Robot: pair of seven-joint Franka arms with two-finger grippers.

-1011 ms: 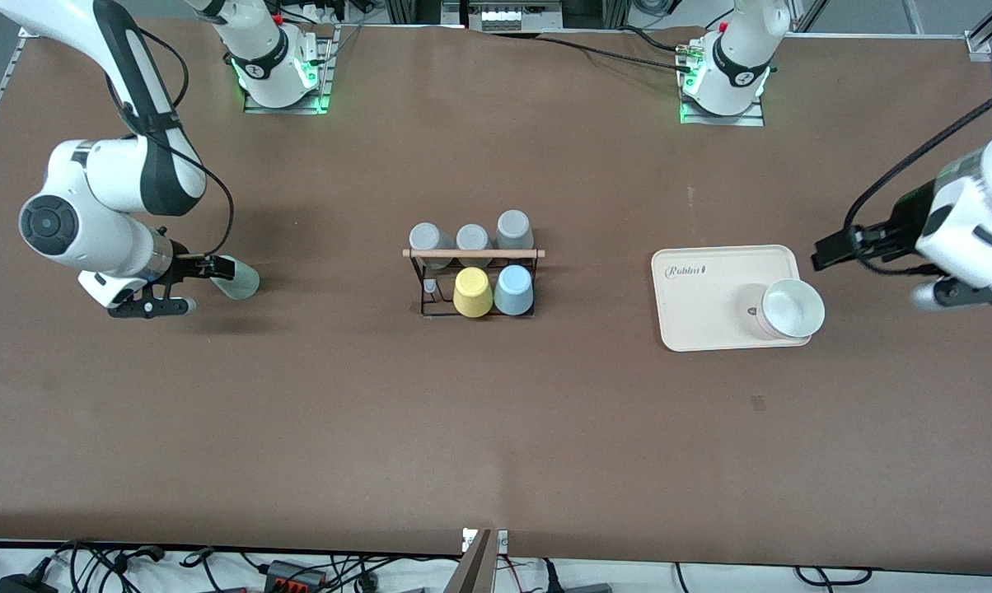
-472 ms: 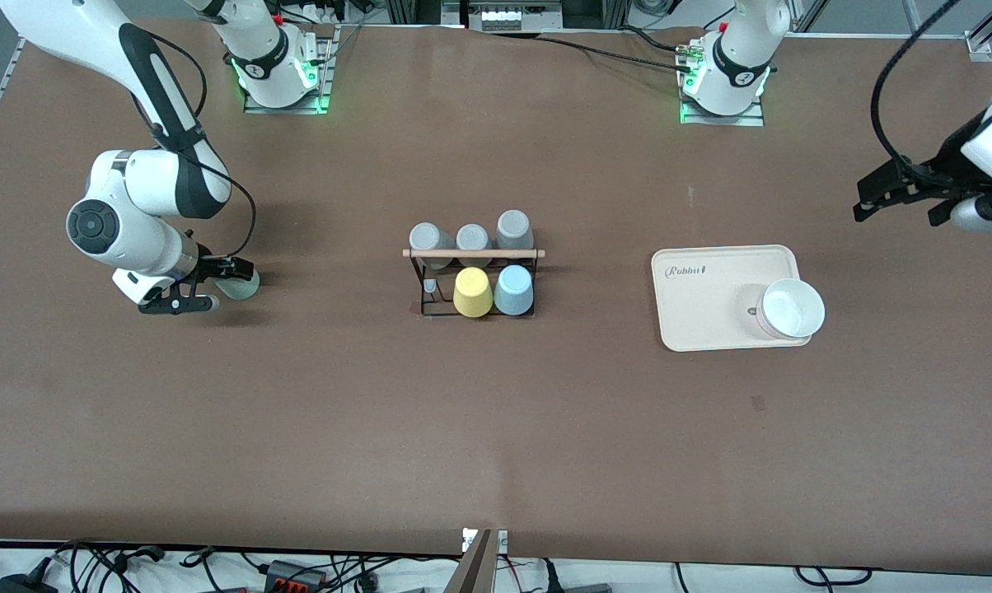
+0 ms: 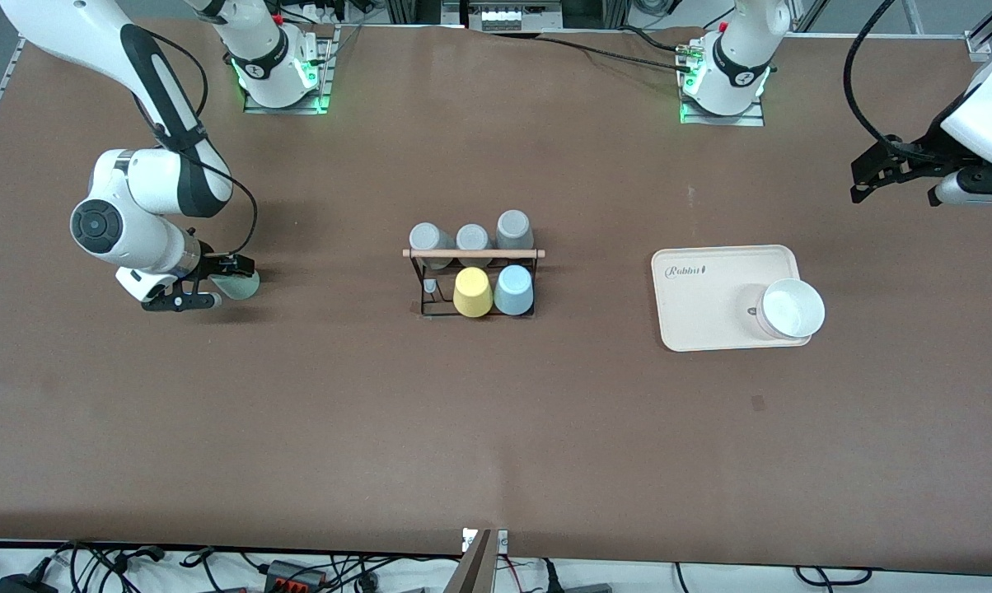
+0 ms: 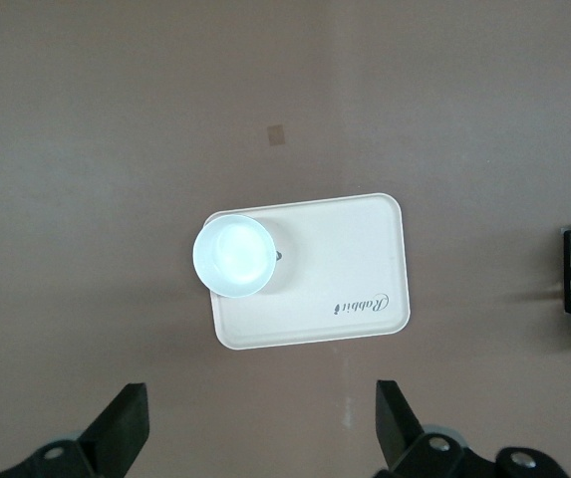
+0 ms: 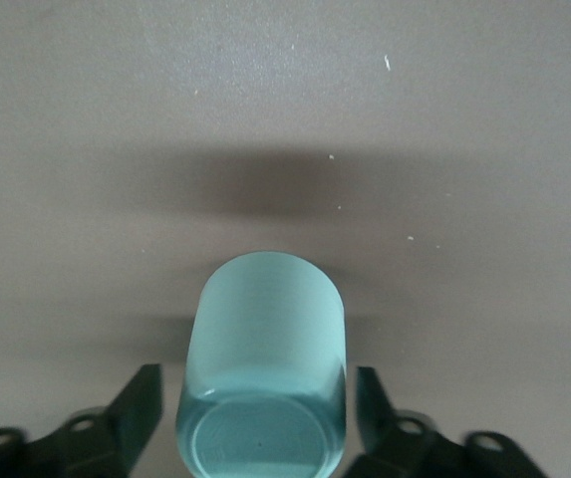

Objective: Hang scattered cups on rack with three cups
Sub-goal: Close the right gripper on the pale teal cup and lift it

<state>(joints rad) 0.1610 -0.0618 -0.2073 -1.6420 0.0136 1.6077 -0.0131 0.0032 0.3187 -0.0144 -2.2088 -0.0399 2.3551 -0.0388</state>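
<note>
Mint green plastic identifies the one cup (image 3: 239,285) not on the rack; it stands upside down on the brown table (image 3: 496,428), toward the right arm's end. The right gripper (image 3: 212,282) is down at this cup with one finger on each side of it. The right wrist view shows the cup (image 5: 263,373) standing between the two fingers (image 5: 136,403), which stand spread with narrow gaps to the cup's wall; contact cannot be confirmed.

The black wire rack (image 3: 473,282) with a wooden rod (image 3: 473,254) across its top stands at the middle of the table, well apart from the mint cup. Three grey cups (image 3: 473,235) sit inverted on its row nearer the robot bases. On the row nearer the front camera are a yellow cup (image 3: 472,292) and a light blue cup (image 3: 513,290), touching side by side. One peg (image 3: 430,287) in that row, at the end toward the right arm, stands bare. Open table lies between the mint cup and that peg.

A beige tray (image 3: 710,301) lies toward the left arm's end, with a white bowl (image 3: 791,309) on its corner nearest the front camera. The left gripper (image 3: 873,177) waits raised over the table beside the tray, fingers apart and holding nothing; its wrist view looks down on the tray (image 4: 350,289) and bowl (image 4: 233,256).
</note>
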